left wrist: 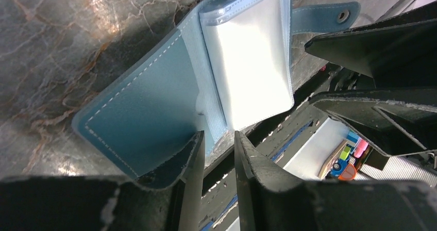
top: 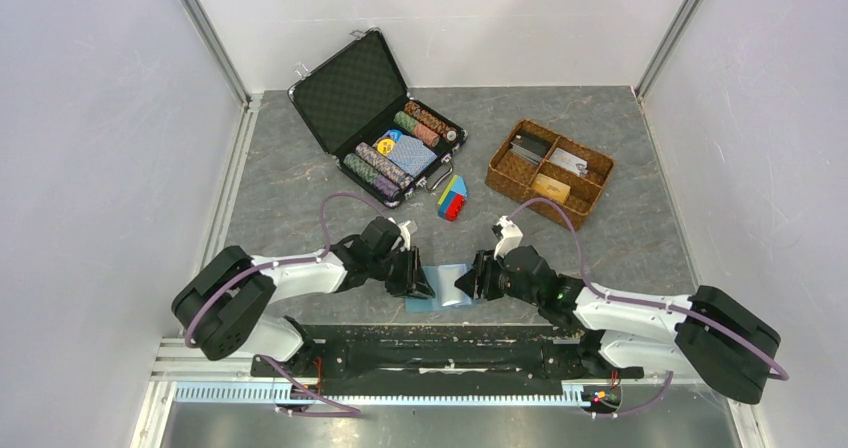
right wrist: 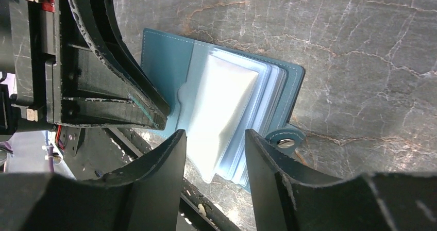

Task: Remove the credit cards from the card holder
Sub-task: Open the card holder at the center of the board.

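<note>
While pinning card holder point(right wrist: 160, 61) under part-open left gripper point(left wrist: 217, 135), slide released right gripper point(right wrist: 214, 133) along sleeves point(right wrist: 221, 102) between its fingers point(right wrist: 160, 164); pinch credit card only.

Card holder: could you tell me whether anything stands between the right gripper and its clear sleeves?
Nothing visible does. The right gripper has its open fingers straddling the near edge of the card holder and its clear sleeves. The left gripper sits at the opposite cover, off to the side.
</note>
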`<state>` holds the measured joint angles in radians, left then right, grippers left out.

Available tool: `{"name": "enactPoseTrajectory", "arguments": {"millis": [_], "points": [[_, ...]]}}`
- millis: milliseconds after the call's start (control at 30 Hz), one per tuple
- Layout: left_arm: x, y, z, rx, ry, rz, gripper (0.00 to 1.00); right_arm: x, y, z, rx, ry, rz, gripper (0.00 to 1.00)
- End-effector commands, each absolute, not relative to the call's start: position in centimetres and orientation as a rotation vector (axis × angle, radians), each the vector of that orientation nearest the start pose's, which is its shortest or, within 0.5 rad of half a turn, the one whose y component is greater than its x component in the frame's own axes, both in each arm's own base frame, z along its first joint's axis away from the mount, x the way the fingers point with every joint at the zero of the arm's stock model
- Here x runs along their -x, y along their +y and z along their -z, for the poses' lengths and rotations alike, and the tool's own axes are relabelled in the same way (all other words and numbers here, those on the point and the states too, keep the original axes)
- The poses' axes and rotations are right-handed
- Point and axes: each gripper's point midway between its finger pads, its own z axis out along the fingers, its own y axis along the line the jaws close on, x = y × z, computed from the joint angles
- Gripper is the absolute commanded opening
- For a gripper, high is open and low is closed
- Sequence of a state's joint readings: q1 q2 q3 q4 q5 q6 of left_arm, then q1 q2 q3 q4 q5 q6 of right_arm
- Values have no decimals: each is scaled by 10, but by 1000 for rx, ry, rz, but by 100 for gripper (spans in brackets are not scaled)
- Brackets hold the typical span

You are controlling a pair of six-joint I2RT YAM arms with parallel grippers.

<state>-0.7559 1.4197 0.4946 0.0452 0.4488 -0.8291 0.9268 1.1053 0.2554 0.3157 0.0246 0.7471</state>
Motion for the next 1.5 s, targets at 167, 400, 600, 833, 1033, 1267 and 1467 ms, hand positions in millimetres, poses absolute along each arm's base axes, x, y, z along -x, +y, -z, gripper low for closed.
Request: {"name": "enactPoseTrajectory", "arguments": {"millis": [167, 400, 600, 833, 1033, 1267, 1467], "points": [[-157, -268, -50, -150, 2706, 1004, 35, -170, 281, -66, 213, 2218, -999, 46], [-152, -260, -33, -143, 2744, 954, 34, -168, 281, -54, 212, 2260, -968, 46], [-144, -257, -21, -118, 2764, 976, 33, -166, 282, -50, 207, 2281, -972, 46], [-142, -255, -16, -113, 2773, 974, 32, -167, 287, -51, 172, 2284, -1000, 50], [-141, -256, -16, -109, 2772, 987, 32, -160, 301, -61, 170, 2259, -1132, 51], [-140, -257, -17, -107, 2765, 999, 32, -158, 311, -73, 172, 2213, -1224, 50], [-140, -257, -20, -105, 2757, 1010, 32, -156, 321, -85, 203, 2164, -1297, 50]]}}
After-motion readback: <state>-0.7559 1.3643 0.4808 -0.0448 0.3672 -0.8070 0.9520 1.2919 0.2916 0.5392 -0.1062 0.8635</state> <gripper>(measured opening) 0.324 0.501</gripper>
